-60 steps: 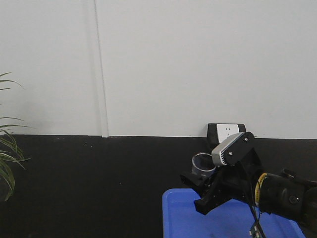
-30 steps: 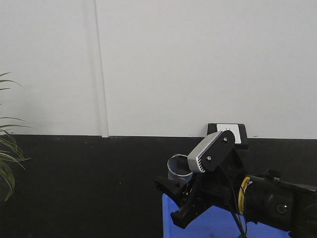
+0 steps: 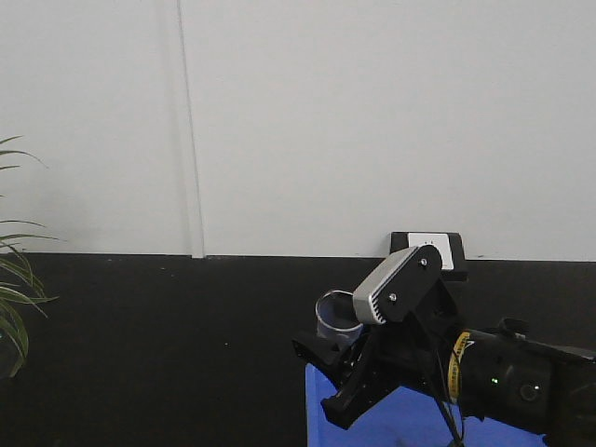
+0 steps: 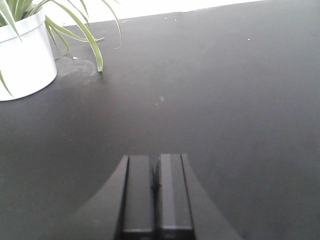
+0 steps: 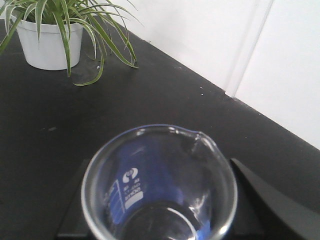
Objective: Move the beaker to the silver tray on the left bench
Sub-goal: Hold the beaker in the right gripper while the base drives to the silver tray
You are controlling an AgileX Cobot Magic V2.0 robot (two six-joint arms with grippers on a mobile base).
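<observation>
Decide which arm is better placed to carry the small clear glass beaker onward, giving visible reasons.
Right. The right gripper holds the clear glass beaker; the left gripper is shut and empty.

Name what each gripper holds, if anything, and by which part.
The right gripper clamps the small clear glass beaker by its lower sides, rim free above. The left gripper is shut and holds nothing.

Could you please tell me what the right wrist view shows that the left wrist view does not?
Only the right wrist view shows the beaker, with a white printed scale, held in the right hand. Only the left wrist view shows the left hand, shut and empty. Both show the potted plant and the black worktop.
</observation>
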